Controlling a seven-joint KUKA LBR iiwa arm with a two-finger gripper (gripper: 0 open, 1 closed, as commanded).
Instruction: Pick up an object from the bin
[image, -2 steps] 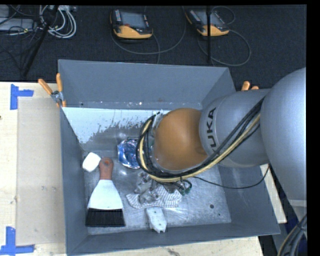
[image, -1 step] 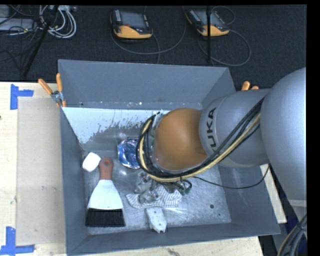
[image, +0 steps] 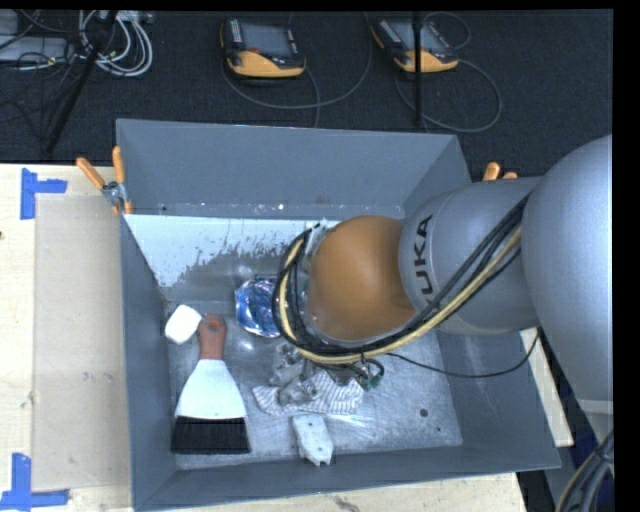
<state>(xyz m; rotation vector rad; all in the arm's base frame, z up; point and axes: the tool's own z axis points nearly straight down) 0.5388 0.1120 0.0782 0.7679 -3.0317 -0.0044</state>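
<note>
Where the arm reaches in from the right, grey metal bin (image: 280, 170) holds:

- gripper (image: 291, 379), down at the cloth, whether open or closed cannot be told
- hand brush (image: 211, 398), white back, black bristles, left
- crumpled grey-white cloth (image: 336, 401), front centre
- shiny blue object (image: 255, 305), behind the cloth
- white scrap (image: 313, 439), front
- white block (image: 183, 323), left

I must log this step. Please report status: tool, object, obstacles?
Tool at crumpled white checked cloth, front-centre of grey metal bin. White brush with black bristles beside it, apart. Shiny blue crumpled packet behind.
</note>
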